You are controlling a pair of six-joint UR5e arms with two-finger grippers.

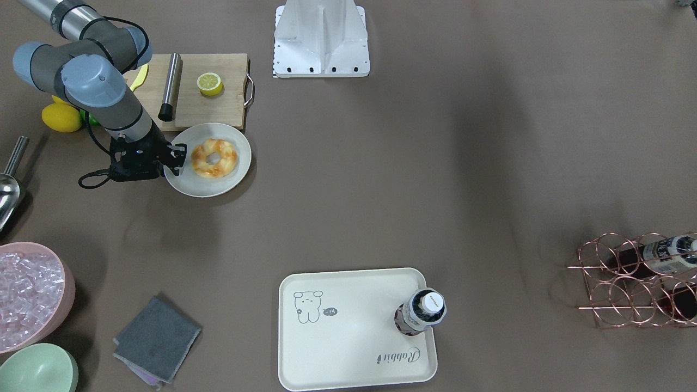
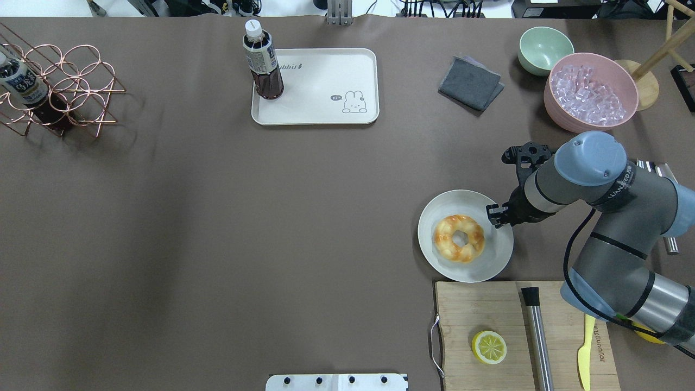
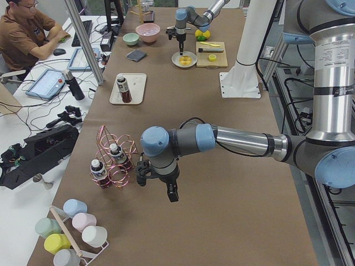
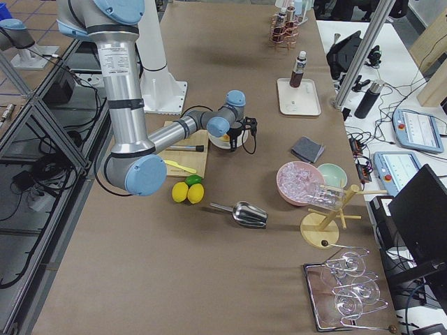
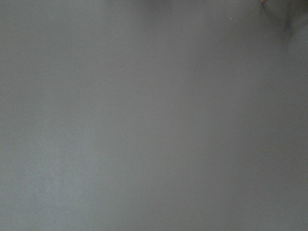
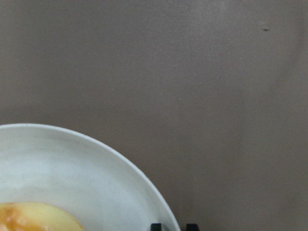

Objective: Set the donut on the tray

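The donut [image 2: 459,238] lies on a round off-white plate [image 2: 491,260] near the cutting board; it also shows in the front-facing view [image 1: 214,157]. My right gripper [image 2: 497,213] hangs over the plate's rim, just beside the donut and apart from it. Its fingertips [image 6: 156,226] show on either side of the plate's edge. The cream tray [image 2: 326,108] lies far across the table with a bottle [image 2: 263,62] standing on one corner. My left gripper [image 3: 171,191] hangs over bare table near the wire rack; I cannot tell its state.
A wooden cutting board [image 2: 483,309] holds a halved lemon [image 2: 489,347], a steel rod [image 2: 536,334] and a yellow knife. A pink ice bowl [image 2: 592,98], a green bowl [image 2: 544,50] and a grey cloth [image 2: 470,82] lie beyond the plate. A copper rack [image 2: 59,87] stands far left.
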